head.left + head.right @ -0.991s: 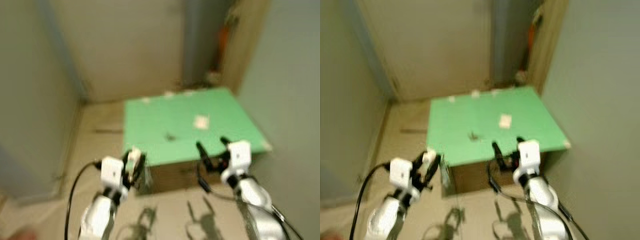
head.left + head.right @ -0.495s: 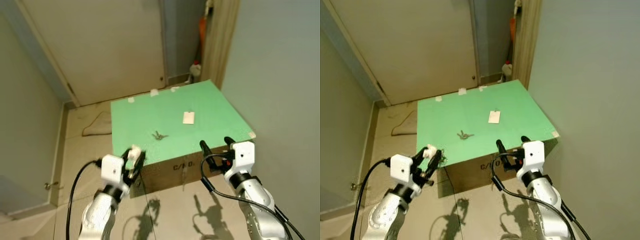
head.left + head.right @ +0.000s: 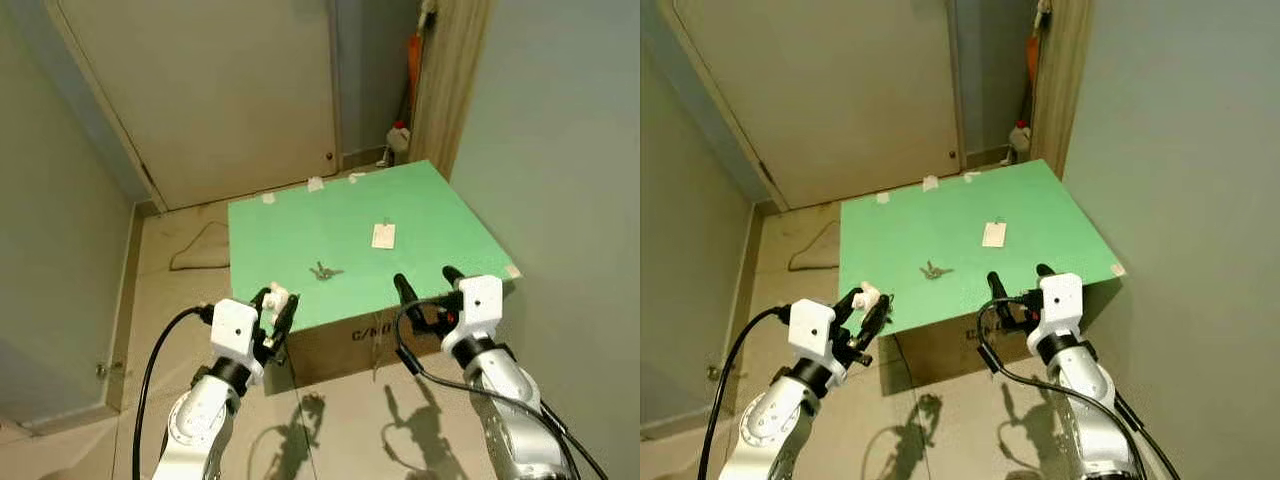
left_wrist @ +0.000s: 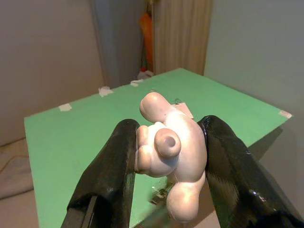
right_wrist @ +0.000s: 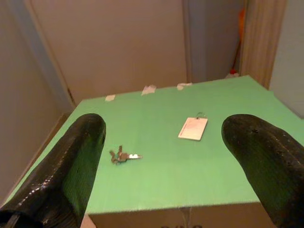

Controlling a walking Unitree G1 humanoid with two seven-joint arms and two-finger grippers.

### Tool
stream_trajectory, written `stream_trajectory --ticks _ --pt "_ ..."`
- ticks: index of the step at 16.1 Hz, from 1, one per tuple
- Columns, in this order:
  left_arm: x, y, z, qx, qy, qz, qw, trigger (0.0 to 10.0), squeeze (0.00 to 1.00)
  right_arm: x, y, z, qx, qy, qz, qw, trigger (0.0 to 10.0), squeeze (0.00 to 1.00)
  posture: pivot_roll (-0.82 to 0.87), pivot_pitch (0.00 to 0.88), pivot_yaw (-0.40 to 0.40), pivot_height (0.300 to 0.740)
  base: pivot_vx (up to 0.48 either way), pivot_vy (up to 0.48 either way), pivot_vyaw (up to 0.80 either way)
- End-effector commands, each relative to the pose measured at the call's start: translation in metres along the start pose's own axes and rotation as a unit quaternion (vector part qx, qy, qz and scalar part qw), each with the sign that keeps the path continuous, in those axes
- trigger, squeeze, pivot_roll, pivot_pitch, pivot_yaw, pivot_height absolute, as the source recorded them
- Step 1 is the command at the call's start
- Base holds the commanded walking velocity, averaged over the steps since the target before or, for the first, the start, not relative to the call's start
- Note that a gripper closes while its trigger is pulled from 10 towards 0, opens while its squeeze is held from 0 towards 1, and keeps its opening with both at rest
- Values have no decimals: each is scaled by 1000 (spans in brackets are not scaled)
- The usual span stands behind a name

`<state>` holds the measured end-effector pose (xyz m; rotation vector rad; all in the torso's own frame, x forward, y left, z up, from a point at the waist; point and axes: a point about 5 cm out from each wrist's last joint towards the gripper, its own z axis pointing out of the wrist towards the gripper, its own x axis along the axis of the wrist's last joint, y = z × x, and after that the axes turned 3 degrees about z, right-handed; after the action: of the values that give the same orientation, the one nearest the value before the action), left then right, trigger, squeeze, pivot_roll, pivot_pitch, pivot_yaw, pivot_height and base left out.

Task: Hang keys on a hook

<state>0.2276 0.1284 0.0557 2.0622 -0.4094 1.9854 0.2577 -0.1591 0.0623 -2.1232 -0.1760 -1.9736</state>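
Green surface is the top sheet of a cardboard box; all places below taken from it. Black print on the box's near side, under the green edge: reads something like "C/N", rest too small and partly behind the right gripper's cable to make out. Keys lie flat near the middle of the surface, a small dark bunch, individual keys not separable from the head views; in the right wrist view a few blades and a ring show. Beside them toward the right wall, well apart, a pale rectangular tag with a small wire loop at its far end; no writing legible on it. Three bits of pale tape along the surface's far edge. Left gripper hovers off the near left corner, jaws closed on a pink-white lumpy figure, held between both black fingers; what the figure is, unclear. Right gripper hovers at the near edge toward the right corner, jaws spread wide and empty, keys and tag lying beyond between them. Behind the surface: closed door, an orange object and a small bottle in the corner, both hard to identify. A cord or cloth on the floor off the left side.
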Motion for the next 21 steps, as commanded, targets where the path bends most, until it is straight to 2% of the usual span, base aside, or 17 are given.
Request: stream_trajectory --ticks 1,9,19,21 --pt "7 -2 3 1 7 8 1000 0 0 -4 2 0 -8 -8 2 1000 10000 0 -201 0 113 740 0 0 -781" --pt "9 -5 6 -1 0 0 1000 0 0 -6 4 0 -6 -11 -7 1000 10000 0 -204 0 114 740 0 0 0" --pt "12 -4 9 -12 0 -5 1000 0 0 -8 3 -2 -7 -13 -5 1000 10000 0 -218 0 121 740 0 455 0" --pt "13 -4 10 -9 3 -10 1000 0 0 -9 3 -4 -8 -14 -5 1000 10000 0 -223 0 121 740 0 0 0"
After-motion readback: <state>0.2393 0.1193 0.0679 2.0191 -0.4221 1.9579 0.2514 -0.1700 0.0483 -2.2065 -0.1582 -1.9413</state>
